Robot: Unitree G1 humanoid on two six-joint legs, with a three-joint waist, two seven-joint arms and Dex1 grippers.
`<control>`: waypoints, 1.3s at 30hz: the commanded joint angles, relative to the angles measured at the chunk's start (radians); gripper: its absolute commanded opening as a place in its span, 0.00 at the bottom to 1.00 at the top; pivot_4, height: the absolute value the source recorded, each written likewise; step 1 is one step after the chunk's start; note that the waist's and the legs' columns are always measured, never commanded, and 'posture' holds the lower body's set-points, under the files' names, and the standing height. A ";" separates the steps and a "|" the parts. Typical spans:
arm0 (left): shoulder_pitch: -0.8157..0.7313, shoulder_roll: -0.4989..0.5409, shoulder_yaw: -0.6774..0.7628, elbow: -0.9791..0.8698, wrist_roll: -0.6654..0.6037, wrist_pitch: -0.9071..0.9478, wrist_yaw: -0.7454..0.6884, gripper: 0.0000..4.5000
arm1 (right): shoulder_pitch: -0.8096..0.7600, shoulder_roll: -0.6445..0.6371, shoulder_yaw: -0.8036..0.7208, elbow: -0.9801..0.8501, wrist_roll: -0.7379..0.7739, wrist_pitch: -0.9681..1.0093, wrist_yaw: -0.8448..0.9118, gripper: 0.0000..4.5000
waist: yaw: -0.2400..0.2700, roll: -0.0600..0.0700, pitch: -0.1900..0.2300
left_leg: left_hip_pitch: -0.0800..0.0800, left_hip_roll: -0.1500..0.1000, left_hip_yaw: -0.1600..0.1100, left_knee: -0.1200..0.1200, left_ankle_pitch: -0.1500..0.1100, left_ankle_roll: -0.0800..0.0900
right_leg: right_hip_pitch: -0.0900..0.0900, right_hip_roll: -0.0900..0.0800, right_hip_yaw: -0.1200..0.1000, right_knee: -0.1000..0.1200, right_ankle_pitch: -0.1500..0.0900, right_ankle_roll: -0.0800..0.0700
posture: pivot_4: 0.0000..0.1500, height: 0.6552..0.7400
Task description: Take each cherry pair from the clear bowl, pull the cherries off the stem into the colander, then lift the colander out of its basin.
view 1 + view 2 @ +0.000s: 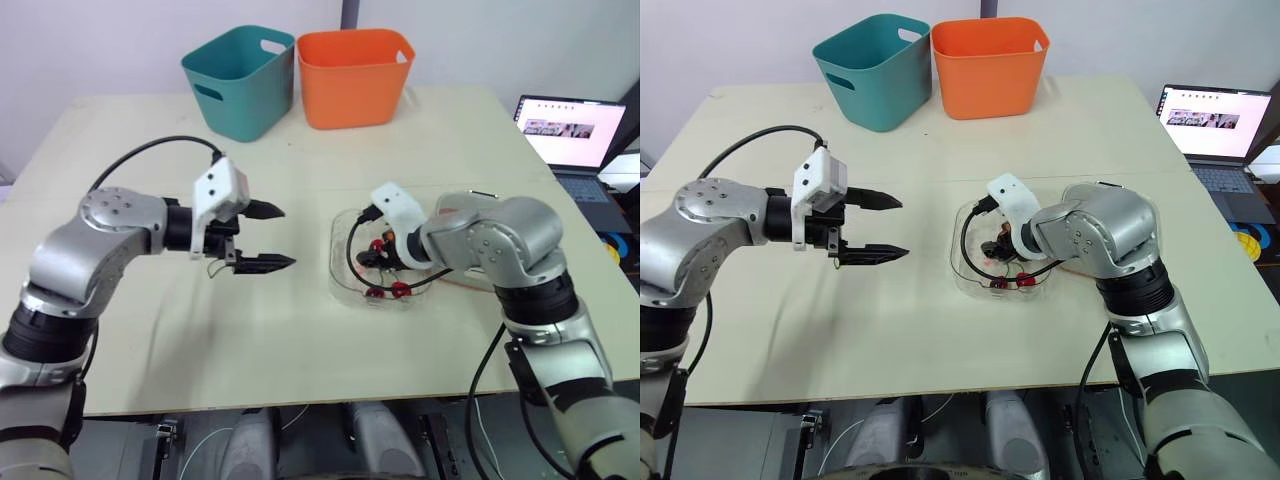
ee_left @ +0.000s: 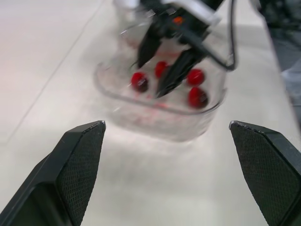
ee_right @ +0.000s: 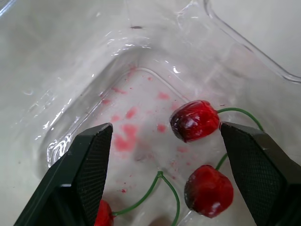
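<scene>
The counter is a pale board. The head views record, at its far edge, a teal bin and an orange bin side by side and touching. A laptop stands off to my right with its screen lit, the writing on it too small to read. No brand or label is legible on either bin. The clear bowl sits on the counter right of centre. My left pincer hangs over bare counter to the left of the bowl, apart from it, fingers spread wide, holding nothing and pointing at the bowl. My right pincer is down inside the bowl, fingers parted and gripping nothing. The left wrist view adds a count: four cherries lie around my right pincer's fingertips. The right wrist view adds closer detail: one cherry lies between the spread fingers, close to one of them, unclamped, and a second cherry lies just beside it. Thin green stems curve across the bowl floor. Red juice smears mark that floor.
</scene>
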 commanded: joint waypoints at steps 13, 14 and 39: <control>0.019 -0.020 0.035 -0.021 0.004 -0.044 -0.004 1.00 | 0.008 0.108 -0.057 0.095 -0.176 -0.008 0.012 0.75 | 0.000 0.000 0.000 | -0.001 0.000 0.000 -0.001 0.000 0.000 | 0.000 0.000 0.000 -0.001 0.000 0.000 | 1.00 1.00; 0.020 -0.022 0.034 -0.021 0.004 -0.045 -0.003 1.00 | 0.011 0.108 -0.053 0.092 -0.182 -0.012 0.017 0.68 | 0.000 0.000 0.000 | -0.001 0.000 0.000 -0.001 0.000 0.000 | 0.000 0.000 0.000 -0.001 0.000 0.000 | 1.00 1.00; -0.011 -0.050 0.012 -0.006 0.016 -0.044 -0.017 1.00 | -0.082 -0.159 0.136 -0.107 -0.152 -0.001 0.340 0.98 | 0.001 0.000 0.000 | -0.001 0.000 0.000 -0.001 0.000 0.000 | 0.000 0.000 -0.001 -0.001 0.000 0.000 | 1.00 1.00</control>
